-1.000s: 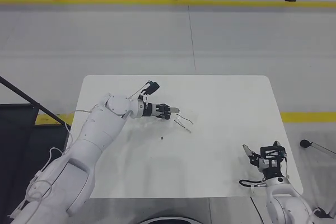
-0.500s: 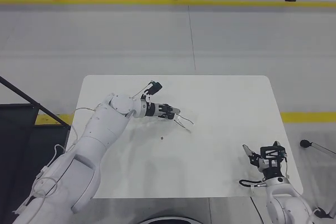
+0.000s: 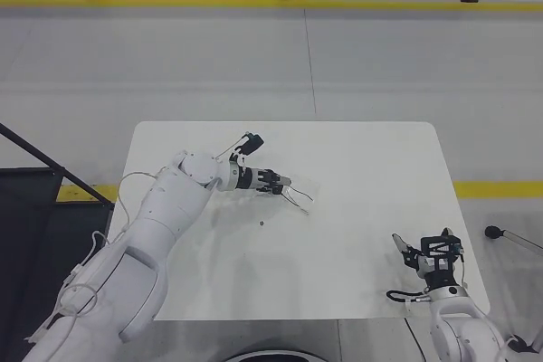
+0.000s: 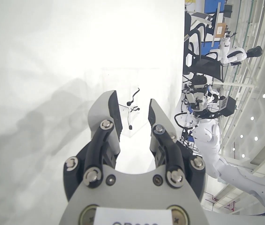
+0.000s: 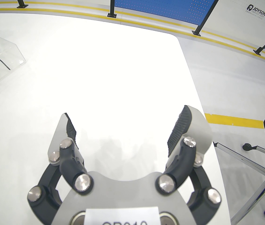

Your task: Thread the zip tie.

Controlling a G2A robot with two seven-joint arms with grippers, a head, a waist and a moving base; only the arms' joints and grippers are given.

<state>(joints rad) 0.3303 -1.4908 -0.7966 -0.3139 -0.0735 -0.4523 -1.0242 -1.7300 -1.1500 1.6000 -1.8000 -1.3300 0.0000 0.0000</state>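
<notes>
Apparently at the pick-up step, the left gripper (image 4: 132, 108) hovers, fingers apart, just short of a black zip tie (image 4: 133, 98) at a clear box (image 5: 5, 54) mid-table, the next move calling for a fine pinch on the thin strap; the right gripper (image 5: 127, 115) sits spread, well apart.

I count two claws on my rig: the left claw (image 4: 132, 97) and the right claw (image 5: 126, 111). One white table (image 3: 371, 154) lies under both. One clear box (image 5: 13, 52) sits just ahead of the left claw and well apart from the right claw. Inside that box I make out three black zip ties (image 5: 2, 63) crossing one another, though they are thin and tangled enough that I cannot swear to the number. One small dark speck (image 3: 261, 222) lies on the table near the left claw.
</notes>
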